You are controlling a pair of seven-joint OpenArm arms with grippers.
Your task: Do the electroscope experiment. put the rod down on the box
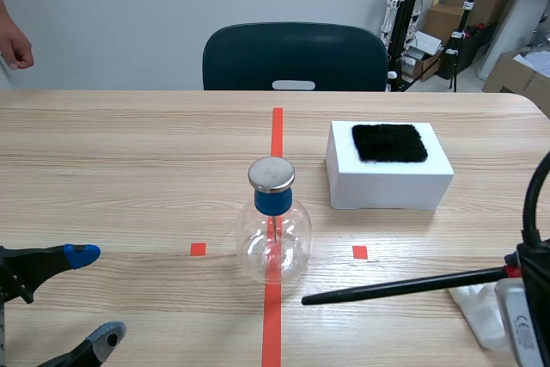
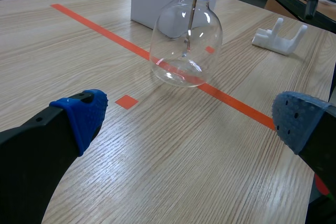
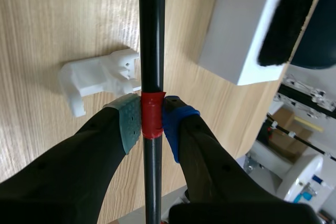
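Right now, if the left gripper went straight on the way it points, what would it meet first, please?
Probably the flask, which stands ahead of the open left gripper, roughly on its midline. The table between them looks free; the box lies behind the flask.

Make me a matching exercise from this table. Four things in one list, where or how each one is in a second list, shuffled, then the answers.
Things
1. black rod
2. glass flask
3. black pad
4. left gripper

Places or states
A. lying on top of the white box
B. open, holding nothing
C. clamped in the right gripper
D. standing on the long red tape line

Pairs: 1-C, 2-D, 3-A, 4-B
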